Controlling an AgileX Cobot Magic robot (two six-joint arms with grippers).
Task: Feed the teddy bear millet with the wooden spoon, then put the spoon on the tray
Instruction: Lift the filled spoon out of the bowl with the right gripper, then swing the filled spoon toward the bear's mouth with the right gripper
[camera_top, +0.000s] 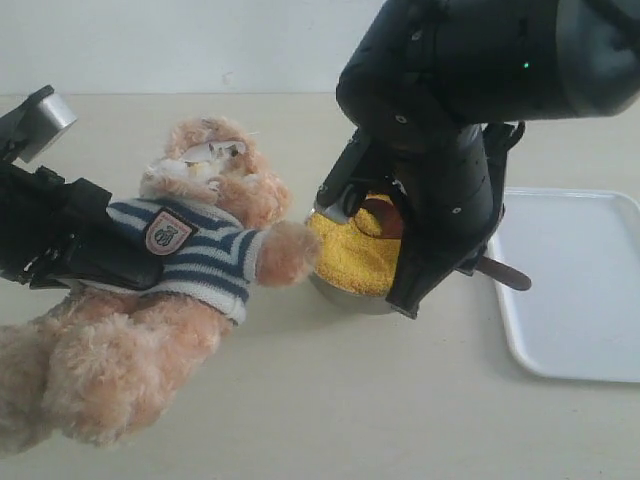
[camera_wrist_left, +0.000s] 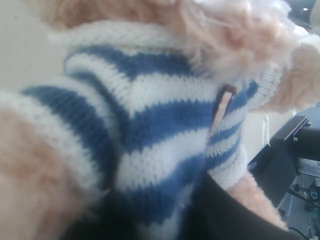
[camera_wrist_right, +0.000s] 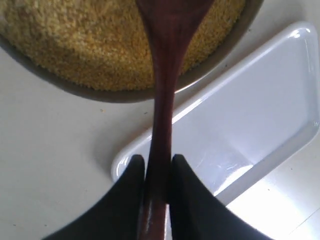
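The teddy bear (camera_top: 200, 250) is held up tilted at the left, its head toward the bowl and one paw touching the rim. My left gripper (camera_top: 120, 262) is shut on its striped torso; in the left wrist view the shirt (camera_wrist_left: 165, 125) fills the gap between the dark fingers (camera_wrist_left: 225, 215). My right gripper (camera_wrist_right: 156, 170) is shut on the handle of the wooden spoon (camera_wrist_right: 167, 60). The spoon's round end (camera_top: 385, 215) reaches over the millet (camera_top: 355, 255) in the metal bowl (camera_top: 345, 297). The white tray (camera_top: 580, 290) lies to the right of the bowl with nothing on it.
The right arm's large black body (camera_top: 450, 90) hangs over the bowl and hides its right side. The spoon's handle end (camera_top: 505, 273) sticks out above the tray's left edge. Bare beige table (camera_top: 380, 400) lies in front.
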